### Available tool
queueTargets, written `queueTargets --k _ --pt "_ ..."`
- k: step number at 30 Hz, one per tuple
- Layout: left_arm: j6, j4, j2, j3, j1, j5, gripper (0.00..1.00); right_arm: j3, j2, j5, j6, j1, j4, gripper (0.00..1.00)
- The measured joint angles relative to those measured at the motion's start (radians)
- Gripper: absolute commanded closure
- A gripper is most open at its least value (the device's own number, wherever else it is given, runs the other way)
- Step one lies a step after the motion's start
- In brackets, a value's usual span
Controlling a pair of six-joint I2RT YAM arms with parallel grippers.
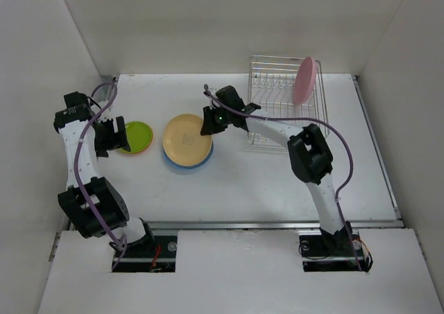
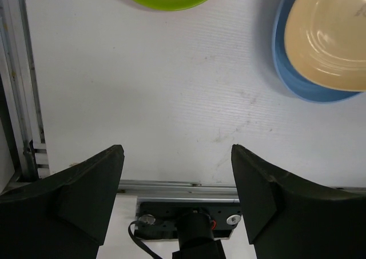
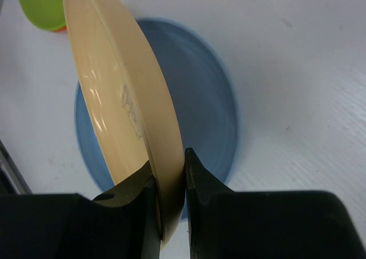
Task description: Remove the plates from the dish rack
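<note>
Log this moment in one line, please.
right gripper shut on pale yellow plate over blue plate; left gripper open; pink plate in dish rack

I see a white table (image 1: 263,182) with a few faint grey scuff marks (image 2: 250,102) on its surface. A silver metal rail (image 1: 243,224) runs along its near edge, and another rail (image 1: 377,147) along its right side. Plain white walls (image 1: 208,23) stand around the table on three sides.

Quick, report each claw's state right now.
Left claw: open, holding nothing.
Right claw: closed on the pale yellow plate, gripping its rim.
</note>
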Motion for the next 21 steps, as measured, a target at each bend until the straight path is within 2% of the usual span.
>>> queueTargets --k 3,4,5,7,8,12,18,21 --pt "0.002 0.001 0.000 -0.004 0.000 -0.005 0.27 0.000 0.042 -0.047 0.029 -0.003 0.001 1.00" --pt "0.002 0.000 0.000 -0.005 0.000 -0.005 0.27 0.000 0.048 -0.056 0.036 -0.004 0.003 0.92" --pt "0.002 0.000 0.000 -0.006 0.000 -0.004 0.27 0.000 0.049 -0.061 0.041 -0.004 0.003 0.75" --pt "0.004 0.000 0.001 -0.006 0.000 -0.004 0.27 0.000 0.051 -0.070 0.051 -0.004 0.003 0.61" --pt "0.005 0.000 0.001 -0.006 0.000 -0.004 0.27 0.000 0.053 -0.072 0.056 -0.004 0.003 0.49" --pt "0.005 0.000 0.002 -0.006 0.000 -0.004 0.27 0.000 0.058 -0.049 0.060 -0.004 -0.018 0.36" --pt "0.005 0.000 0.002 -0.006 0.000 -0.003 0.26 0.017 0.057 0.076 0.019 0.003 -0.127 0.28" --pt "0.005 -0.001 0.002 -0.006 0.000 0.000 0.26 0.030 0.055 0.164 -0.008 0.014 -0.189 0.28"
